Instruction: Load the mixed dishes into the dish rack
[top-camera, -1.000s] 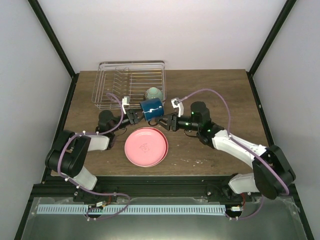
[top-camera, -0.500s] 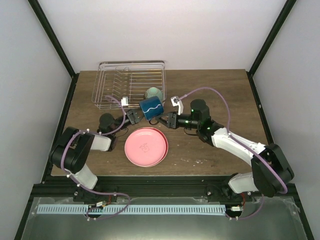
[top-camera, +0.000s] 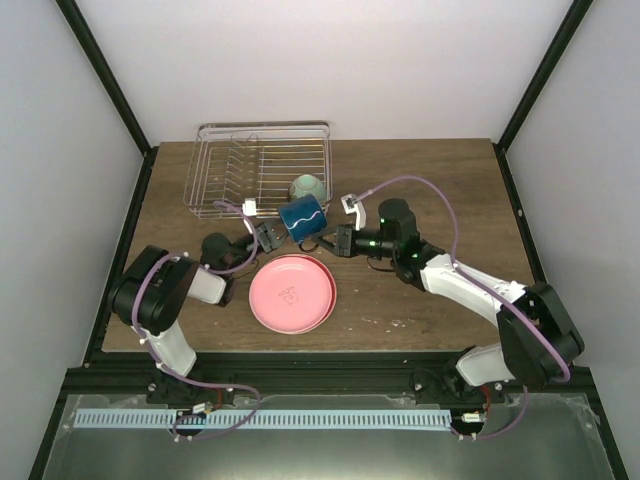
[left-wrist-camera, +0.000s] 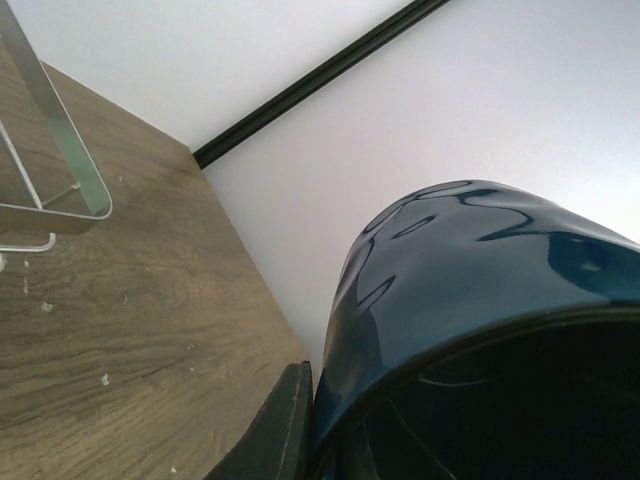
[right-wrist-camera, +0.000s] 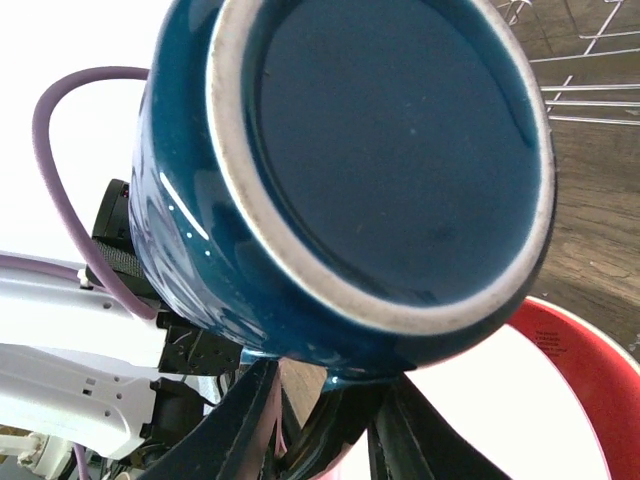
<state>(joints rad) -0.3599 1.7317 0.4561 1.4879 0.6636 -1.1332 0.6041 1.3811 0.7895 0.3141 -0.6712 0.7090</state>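
Both tools meet at one dish. In the overhead view the left tool (top-camera: 268, 237) and the right tool (top-camera: 328, 240) sit on opposite sides of the dark blue cup (top-camera: 302, 215). It is held on its side above the table (top-camera: 430, 180), just in front of the rack (top-camera: 262, 165). By my reading the job has barely begun. The rack holds one dish that I can see. The pale bowl (top-camera: 307, 187) stands in the rack's front right corner. The pink plate (top-camera: 292, 295) lies flat near the front edge, well apart from the rack, and I can make out a red plate under it. A small mark at the plate's centre is too small to read. In the left wrist view the cup (left-wrist-camera: 470, 270) fills the lower right with its mouth toward the camera. One finger (left-wrist-camera: 285, 430) presses its outer wall, so this tool is clenched on the rim, and a corner of the rack (left-wrist-camera: 60, 140) shows at the far left. In the right wrist view the cup (right-wrist-camera: 390, 150) turns its unglazed foot ring and blank base to the lens. The fingers (right-wrist-camera: 245, 425) stand on either side of its lower edge, but I cannot tell whether they pinch it. A line of fine print on the plate (right-wrist-camera: 585, 400) below is unreadable, and there is no brand or label anywhere. Cup and both plates remain to be loaded.
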